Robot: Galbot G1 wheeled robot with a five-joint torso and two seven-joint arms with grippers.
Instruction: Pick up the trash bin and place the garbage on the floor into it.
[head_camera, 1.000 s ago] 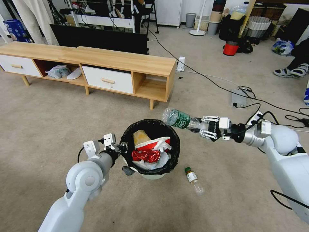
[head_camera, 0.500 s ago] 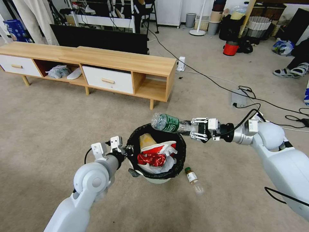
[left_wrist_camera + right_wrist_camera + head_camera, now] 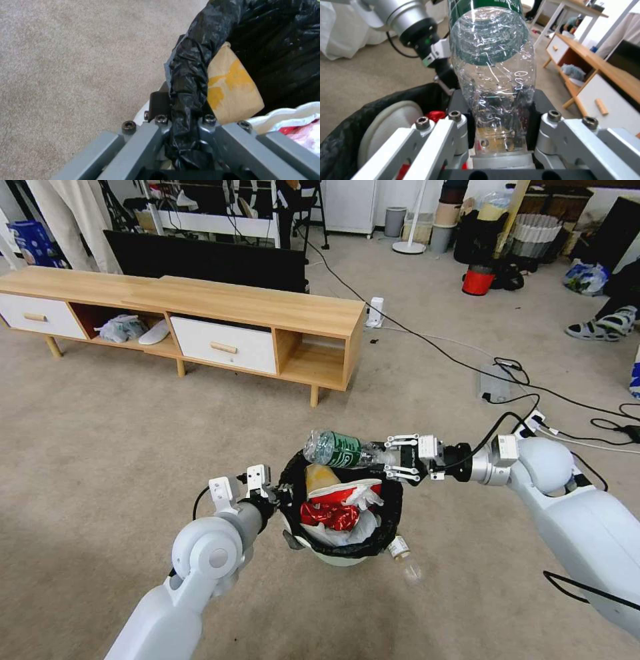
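Note:
The trash bin (image 3: 395, 508), a white pail with a black bag over its rim, is in the middle of the floor (image 3: 133, 447). My left gripper (image 3: 277, 493) is shut on the bin's near-left rim (image 3: 188, 75). Inside lie a brown cardboard piece (image 3: 231, 85), a red-white carton (image 3: 340, 492), a crushed red can (image 3: 327, 517) and white tissue. My right gripper (image 3: 388, 461) is shut on a clear green-labelled bottle (image 3: 337, 449) (image 3: 493, 75), held level over the bin's far rim. Another bottle (image 3: 402, 553) lies on the carpet beside the bin, partly hidden by it.
A long wooden TV bench (image 3: 253, 310) stands beyond the bin. Black and white cables (image 3: 507, 373) and a power strip (image 3: 533, 419) cross the carpet at the right. A red bucket (image 3: 478, 281) and clutter line the far wall. A person's sandalled feet (image 3: 603, 327) rest at the right edge.
My left arm has carried the bin to the right, so it now covers part of the floor bottle. My right gripper has brought its bottle leftward, over the bin's far rim.

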